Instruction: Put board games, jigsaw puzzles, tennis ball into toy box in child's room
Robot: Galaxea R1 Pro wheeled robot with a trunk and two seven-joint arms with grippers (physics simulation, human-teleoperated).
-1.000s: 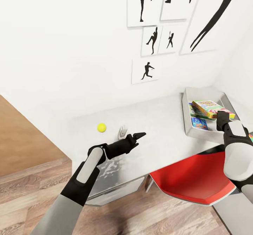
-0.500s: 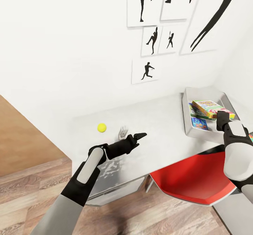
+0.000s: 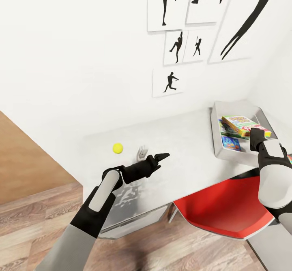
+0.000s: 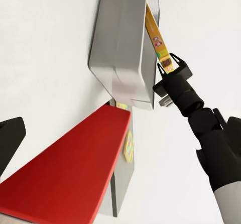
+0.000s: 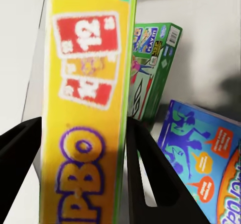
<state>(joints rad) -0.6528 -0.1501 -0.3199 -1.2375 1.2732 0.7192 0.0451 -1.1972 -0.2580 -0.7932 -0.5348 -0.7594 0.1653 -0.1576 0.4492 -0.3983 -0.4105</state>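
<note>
The light grey toy box (image 3: 215, 119) sits at the right end of the table (image 3: 182, 145). My right gripper (image 3: 256, 135) is shut on the yellow-green and red board game (image 3: 242, 124), held roughly flat over the box. The right wrist view shows that game (image 5: 85, 108) between my dark fingers (image 5: 150, 169). Behind it, the white-green game (image 5: 150, 73) and the blue game (image 5: 201, 153) are in the box. The tennis ball (image 3: 117, 148) rests on the table's left part. My left gripper (image 3: 160, 157) hovers open just right of the ball, holding nothing.
A red chair (image 3: 225, 206) is tucked under the table between my arms. A small white object (image 3: 142, 152) stands on the table between the ball and my left gripper. Black silhouette pictures hang on the wall (image 3: 81, 60) behind. Wood floor (image 3: 24, 218) lies at the left.
</note>
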